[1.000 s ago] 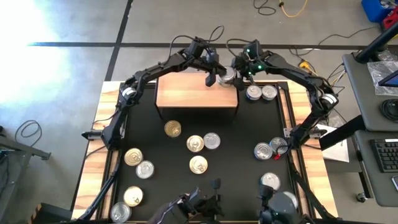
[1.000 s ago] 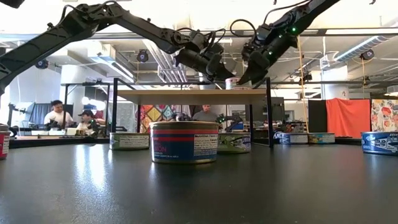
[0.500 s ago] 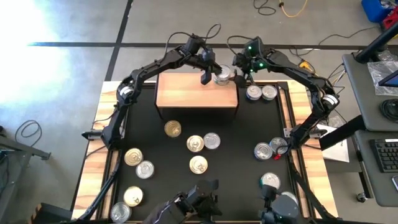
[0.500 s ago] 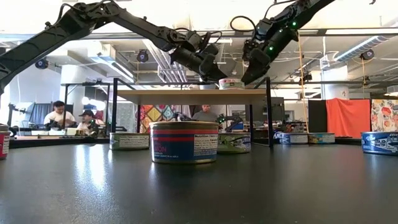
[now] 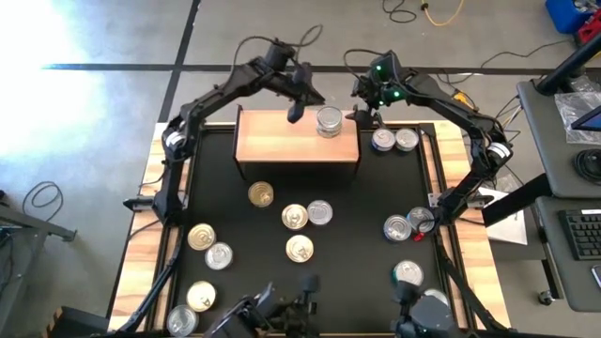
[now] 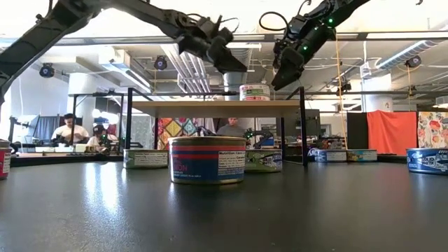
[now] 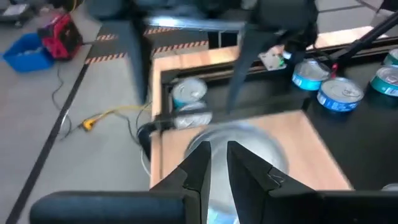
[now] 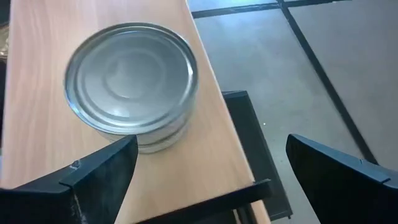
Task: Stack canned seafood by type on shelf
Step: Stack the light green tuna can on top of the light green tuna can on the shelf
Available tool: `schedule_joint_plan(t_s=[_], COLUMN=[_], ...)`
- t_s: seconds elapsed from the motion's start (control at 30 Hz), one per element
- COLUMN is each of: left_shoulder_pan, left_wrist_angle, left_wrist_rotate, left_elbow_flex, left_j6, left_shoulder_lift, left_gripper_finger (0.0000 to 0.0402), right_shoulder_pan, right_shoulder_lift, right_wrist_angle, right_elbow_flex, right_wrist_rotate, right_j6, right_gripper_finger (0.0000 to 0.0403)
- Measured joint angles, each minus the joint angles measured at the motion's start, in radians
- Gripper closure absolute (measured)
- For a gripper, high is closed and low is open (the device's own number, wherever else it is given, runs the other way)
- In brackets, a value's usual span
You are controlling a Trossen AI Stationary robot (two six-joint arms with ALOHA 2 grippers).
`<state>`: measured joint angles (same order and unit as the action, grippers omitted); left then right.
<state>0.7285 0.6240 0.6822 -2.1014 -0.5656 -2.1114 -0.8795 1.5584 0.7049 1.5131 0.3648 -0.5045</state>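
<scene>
Silver can (image 5: 329,121) on shelf (image 5: 282,145), left claw (image 5: 295,114) beside, tins (image 5: 393,140) near.

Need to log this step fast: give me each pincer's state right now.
Left pincer: closed, holding nothing, above the shelf.
Right pincer: open, empty, beside the silver-lidded can standing on the shelf.

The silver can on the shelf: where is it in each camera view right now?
High view: silver can on the shelf, near its right end.
Low view: it stands on the shelf board, right of centre.
Left wrist view: blurred, just past the fingers.
Right wrist view: upper left.
Shared landmark: the light-wood shelf.
</scene>
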Motion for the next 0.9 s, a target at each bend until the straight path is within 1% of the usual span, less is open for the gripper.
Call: schedule_joint_plan(t_s=[0.1,0.23,0.3,0.5,0.73,0.9], left_shoulder_pan=[0.01,0.016,0.019,0.012,0.006,0.006], left_wrist_angle=[0.012,-0.069,-0.113,-0.16,-0.134,-0.103], left_wrist_rotate=[-0.035,-0.173,-0.21,-0.201,-0.138,-0.138], left_elbow_flex=[0.022,0.088,0.135,0.203,0.211,0.209], left_j6=[0.003,0.014,0.027,0.036,0.036,0.032], left_shoulder_lift=[-0.006,0.0,-0.002,0.003,0.023,0.032], left_gripper_finger=[0.0364,0.0364,0.0364,0.0364,0.0364,0.0364], right_shoulder_pan=[0.016,0.043,0.054,0.066,0.065,0.061], right_shoulder_lift=[0.001,0.001,0.004,0.012,0.03,0.043], right_wrist_angle=[0.009,0.042,0.06,0.06,0.019,0.011], right_elbow_flex=[-0.001,-0.001,-0.001,-0.001,-0.001,-0.002], right_wrist_rotate=[0.002,0.001,0.002,-0.002,-0.105,-0.119], right_j6=[0.009,-0.004,-0.003,0.01,0.014,0.014], right_gripper_finger=[0.0003,0.0003,0.0003,0.0003,0.0003,0.0003])
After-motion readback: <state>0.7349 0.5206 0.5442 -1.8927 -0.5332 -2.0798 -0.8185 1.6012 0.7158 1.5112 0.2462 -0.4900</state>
